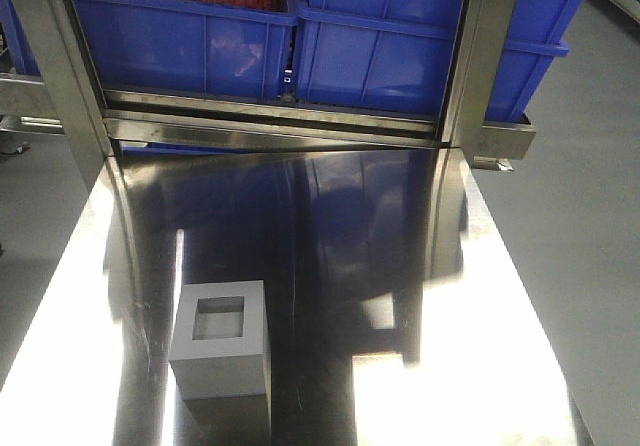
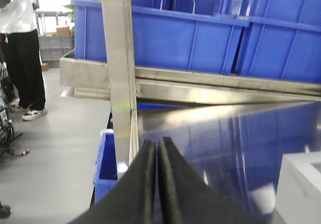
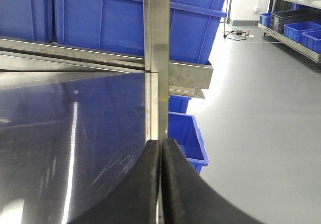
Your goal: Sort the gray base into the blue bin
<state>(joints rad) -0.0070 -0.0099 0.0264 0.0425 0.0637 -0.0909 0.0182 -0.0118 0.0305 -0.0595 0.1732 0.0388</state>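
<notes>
Steel table [image 1: 400, 266] holds the matte gray base [image 1: 222, 338], recess up; left pincer [image 2: 153, 144] and right pincer [image 3: 160, 143] pressed together.

One matte gray cube-like block [image 1: 220, 338] on the shiny steel counter [image 1: 380, 266]. Two large bright-blue plastic tubs [image 1: 180, 51] [image 1: 385, 56] on the shelf [image 1: 280, 116] behind. Three small blue bins on the floor: two right [image 3: 179, 104] [image 3: 189, 141], one left [image 2: 106, 166]. One person [image 2: 20, 48] standing.

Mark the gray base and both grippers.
gray base [image 1: 222, 376]: front-facing view, on its front face.
left gripper [image 2: 156, 143]: left wrist view, seam between shut fingertips.
right gripper [image 3: 160, 143]: right wrist view, seam between shut fingertips.
</notes>
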